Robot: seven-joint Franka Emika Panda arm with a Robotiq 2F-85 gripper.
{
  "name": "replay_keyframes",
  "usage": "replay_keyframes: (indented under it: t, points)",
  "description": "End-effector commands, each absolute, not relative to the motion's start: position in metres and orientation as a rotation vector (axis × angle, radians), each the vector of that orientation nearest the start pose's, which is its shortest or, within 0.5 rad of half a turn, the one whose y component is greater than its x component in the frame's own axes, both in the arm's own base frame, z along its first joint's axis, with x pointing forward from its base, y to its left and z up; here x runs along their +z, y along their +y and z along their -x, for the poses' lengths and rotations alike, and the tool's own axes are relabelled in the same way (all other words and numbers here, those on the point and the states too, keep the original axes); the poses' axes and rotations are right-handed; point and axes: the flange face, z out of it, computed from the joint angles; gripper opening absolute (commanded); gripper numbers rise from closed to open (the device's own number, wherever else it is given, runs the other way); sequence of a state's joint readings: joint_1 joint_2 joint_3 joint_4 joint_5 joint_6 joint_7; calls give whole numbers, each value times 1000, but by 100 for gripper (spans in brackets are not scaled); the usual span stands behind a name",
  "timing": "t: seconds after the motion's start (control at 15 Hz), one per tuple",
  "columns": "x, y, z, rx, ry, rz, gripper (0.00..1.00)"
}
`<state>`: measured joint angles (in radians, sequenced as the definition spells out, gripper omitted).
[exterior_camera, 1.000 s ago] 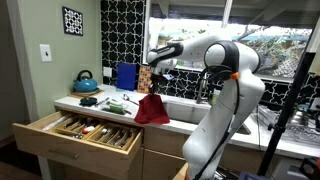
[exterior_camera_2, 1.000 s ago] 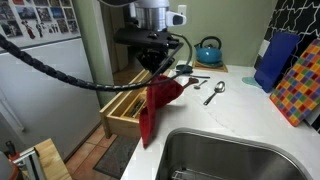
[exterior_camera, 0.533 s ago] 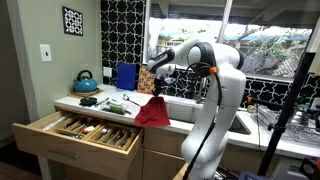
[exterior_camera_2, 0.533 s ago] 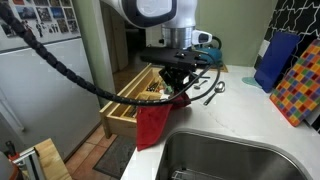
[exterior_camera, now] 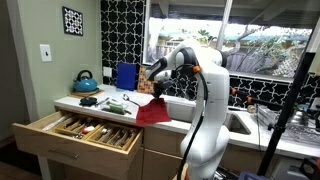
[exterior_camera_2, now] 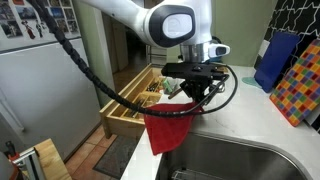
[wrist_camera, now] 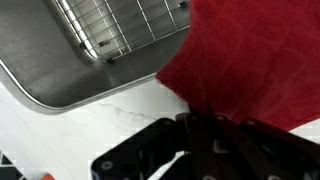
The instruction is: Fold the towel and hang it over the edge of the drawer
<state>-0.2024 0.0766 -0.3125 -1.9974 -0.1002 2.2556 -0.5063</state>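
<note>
The closed jaws are gripping the towel (exterior_camera_2: 168, 130) near its top, dangling it unfolded at the tabletop (exterior_camera_2: 235, 115) edge beside the sink (exterior_camera_2: 250, 160), apart from the drawer (exterior_camera_2: 125, 105), where a thin pinch may be risking a slip.

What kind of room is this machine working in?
Most likely a home kitchen: a steel sink, a teal kettle on the worktop, and an open drawer holding utensils.
</note>
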Motion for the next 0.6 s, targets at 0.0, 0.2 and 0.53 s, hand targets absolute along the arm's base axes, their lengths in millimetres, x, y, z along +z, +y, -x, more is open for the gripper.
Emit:
replay_keyframes:
  t: [0.0,0.2,0.53]
  points:
    - [427,-312,-525,-81,121,3416,1]
    - [415,-313,-532,-17,264,3419,1]
    - [394,-289,-543,78,326,3342,1]
